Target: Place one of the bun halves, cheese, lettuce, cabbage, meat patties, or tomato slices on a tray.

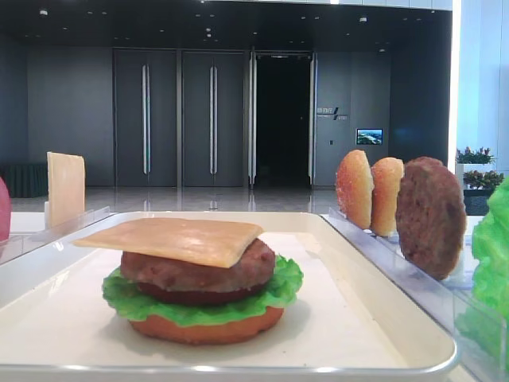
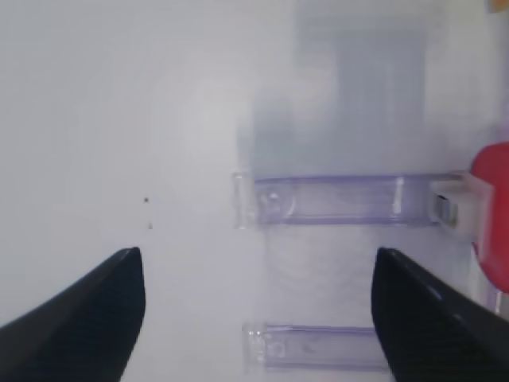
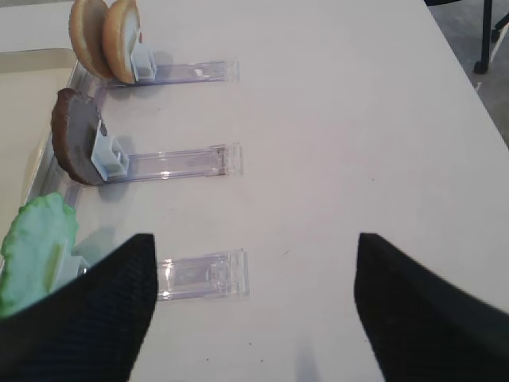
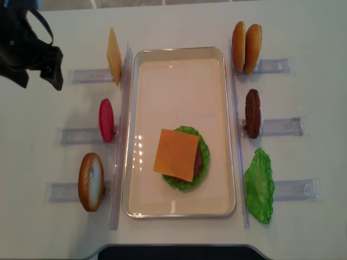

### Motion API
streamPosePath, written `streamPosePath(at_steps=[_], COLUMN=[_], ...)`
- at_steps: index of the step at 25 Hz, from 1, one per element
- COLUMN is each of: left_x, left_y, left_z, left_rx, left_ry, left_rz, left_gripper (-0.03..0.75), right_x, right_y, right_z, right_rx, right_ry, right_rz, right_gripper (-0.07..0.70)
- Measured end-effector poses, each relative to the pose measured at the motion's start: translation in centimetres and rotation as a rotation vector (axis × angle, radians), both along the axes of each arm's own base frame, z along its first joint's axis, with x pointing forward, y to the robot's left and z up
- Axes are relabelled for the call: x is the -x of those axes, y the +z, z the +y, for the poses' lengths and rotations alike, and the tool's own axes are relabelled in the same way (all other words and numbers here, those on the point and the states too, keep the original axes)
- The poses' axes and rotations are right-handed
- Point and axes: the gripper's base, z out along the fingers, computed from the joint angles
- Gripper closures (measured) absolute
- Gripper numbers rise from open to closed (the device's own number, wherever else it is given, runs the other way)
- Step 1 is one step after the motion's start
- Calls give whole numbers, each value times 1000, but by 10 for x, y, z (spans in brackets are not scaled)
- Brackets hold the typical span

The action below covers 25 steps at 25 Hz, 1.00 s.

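On the tray (image 4: 135, 124), a stack at six o'clock has bun, lettuce (image 4: 187, 181), patty, cheese (image 4: 176, 154). Both jaws stand wide, empty. Next likely the tomato slice (image 4: 106, 119) at nine o'clock, needing the left gripper (image 2: 258, 318).

The right gripper (image 3: 254, 310) hangs with fingers wide apart over the white bench (image 3: 342, 119) — nothing between them. Along the tray's right edge stand three clear racks: two bun halves (image 3: 103, 36), a meat patty (image 3: 73, 135) and lettuce (image 3: 36, 251).
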Motion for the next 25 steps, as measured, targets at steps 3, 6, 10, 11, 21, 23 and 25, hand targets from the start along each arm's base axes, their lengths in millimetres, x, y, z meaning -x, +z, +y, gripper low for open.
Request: streamPosePath(at_steps=[3,6,10,11,21,23,25], left_x=[4,7,8,8,75,95,117], left_y=[0,0,0,0,-11,-13,-16], left_z=[17,25,28,28,21,19,17], left_rx=[-18,-37,-35,-35,-28,-27,-27], left_ry=[68,105,153,166,173,172,172], left_rz=[29,54,50,49,64,55,51], left_gripper=[24,24,24,24,68,71,71], right_x=[0,0,0,0,0,0,0], right_y=[0,0,0,0,0,0,0], right_z=[0,0,0,0,0,0,0], right_rx=[0,0,0,0,0,0,0], right_ry=[0,0,0,0,0,0,0], right_rz=[0,0,0,0,0,0,0], right_gripper=[108,108,108,108,108,108,108])
